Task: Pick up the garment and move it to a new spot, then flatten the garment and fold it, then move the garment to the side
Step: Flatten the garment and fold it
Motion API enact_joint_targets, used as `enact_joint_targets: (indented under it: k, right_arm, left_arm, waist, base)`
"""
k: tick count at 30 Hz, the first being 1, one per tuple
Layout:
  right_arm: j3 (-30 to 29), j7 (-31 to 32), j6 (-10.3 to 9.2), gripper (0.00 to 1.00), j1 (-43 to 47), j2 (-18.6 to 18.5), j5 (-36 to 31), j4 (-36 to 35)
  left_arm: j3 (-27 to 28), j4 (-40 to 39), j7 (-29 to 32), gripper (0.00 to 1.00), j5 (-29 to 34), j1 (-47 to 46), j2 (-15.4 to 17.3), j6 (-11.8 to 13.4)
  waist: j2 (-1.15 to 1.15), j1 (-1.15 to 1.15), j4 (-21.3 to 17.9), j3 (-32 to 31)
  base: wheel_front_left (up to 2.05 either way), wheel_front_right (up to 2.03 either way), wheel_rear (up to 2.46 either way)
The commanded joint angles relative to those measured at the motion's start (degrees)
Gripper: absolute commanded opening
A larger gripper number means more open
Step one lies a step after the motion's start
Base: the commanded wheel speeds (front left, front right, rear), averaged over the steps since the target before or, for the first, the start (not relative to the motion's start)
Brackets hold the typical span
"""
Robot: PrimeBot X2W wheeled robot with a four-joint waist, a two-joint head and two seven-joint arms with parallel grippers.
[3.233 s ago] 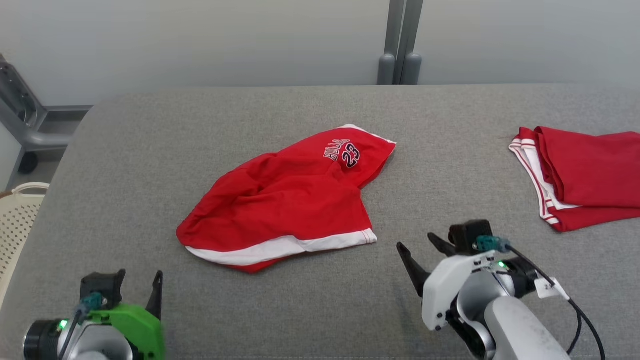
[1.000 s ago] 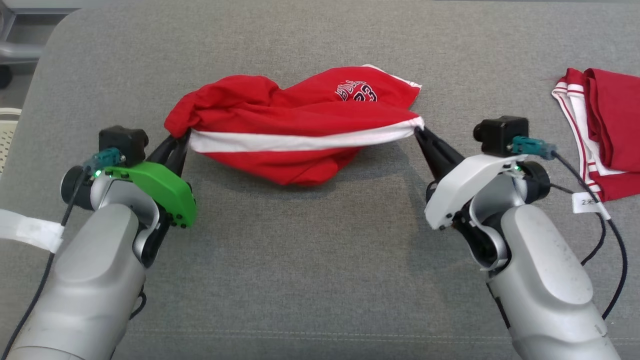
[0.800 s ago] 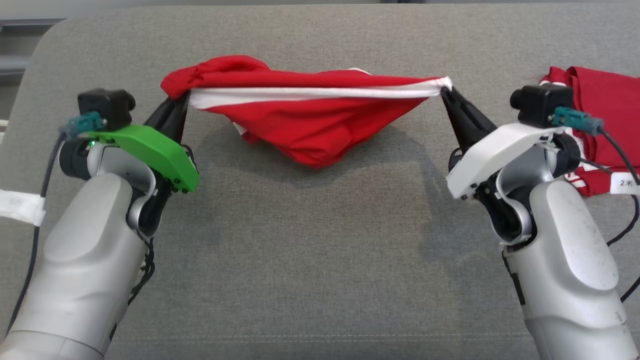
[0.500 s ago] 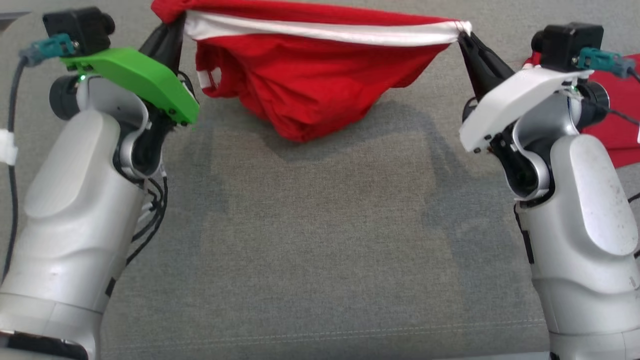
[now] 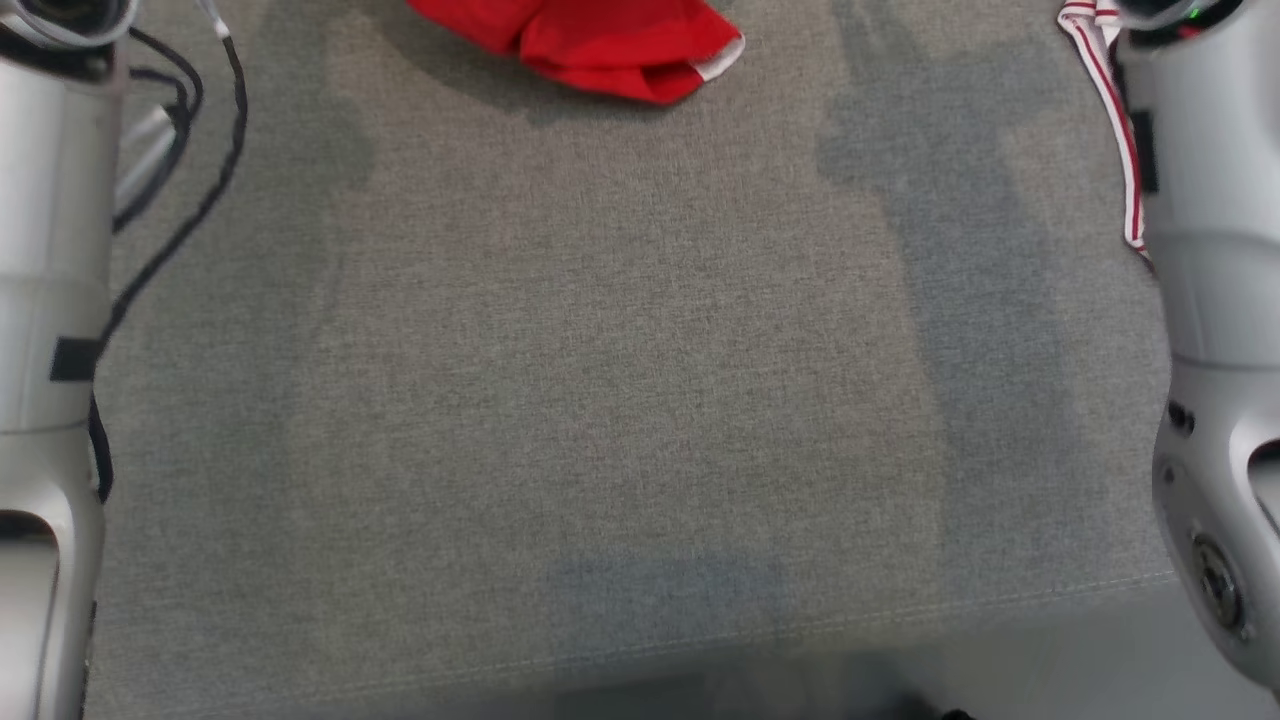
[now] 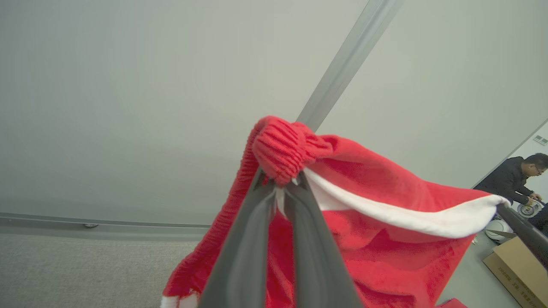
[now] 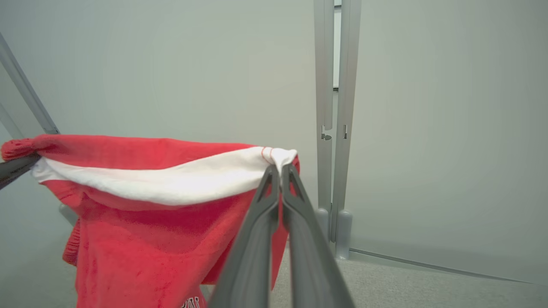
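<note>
Garment [image 7: 141, 239] hangs stretched between raised left pincer [image 6: 281, 190] and right pincer [image 7: 280, 170], each clamped on top edge.

The garment [image 7: 141, 239] is soft ribbed cloth; the table [image 5: 620, 380] is covered in coarse matt fabric.

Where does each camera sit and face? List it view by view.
Head view: on the head, facing steeply down at the grey surface; pale left forearm and right forearm at the edges.
Left wrist view: on the left wrist, facing the wall; left jaws shut on the red garment.
Right wrist view: on the right wrist, facing the wall and a grey post; right jaws shut on the garment.
Shared: both wrist views show the garment's white band stretched between the jaws.
</note>
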Motion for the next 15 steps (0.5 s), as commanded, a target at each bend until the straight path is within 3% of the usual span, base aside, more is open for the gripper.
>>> enact_joint_targets:
  k: [1,9,15]
  right_arm:
    - [-0.08,-2.0,0.0,0.0,-3.22,-0.14,-1.08,1.3]
    - [-3.92,-15.51,0.0,0.0,-19.79,-0.32,-7.82,11.07]
    - [-7.05,-23.23,-0.06,0.0,-27.12,-0.12,-11.7,14.73]
  left_arm:
    - [0.18,-1.15,-0.14,0.0,-0.19,-2.9,0.4,-1.38]
    - [2.85,-3.05,-4.06,0.0,-0.6,-12.95,0.08,-3.38]
    - [6.57,-2.97,-9.33,0.0,-2.65,-14.98,-1.04,-3.53]
  waist:
    - [0.0,-0.01,-2.72,6.35]
    - [0.0,-0.01,-3.11,9.69]
    - [0.0,-0.01,-2.71,10.47]
  base:
    - [0.0,0.0,0.0]
    - [0.0,0.0,0.0]
    - [0.0,0.0,0.0]
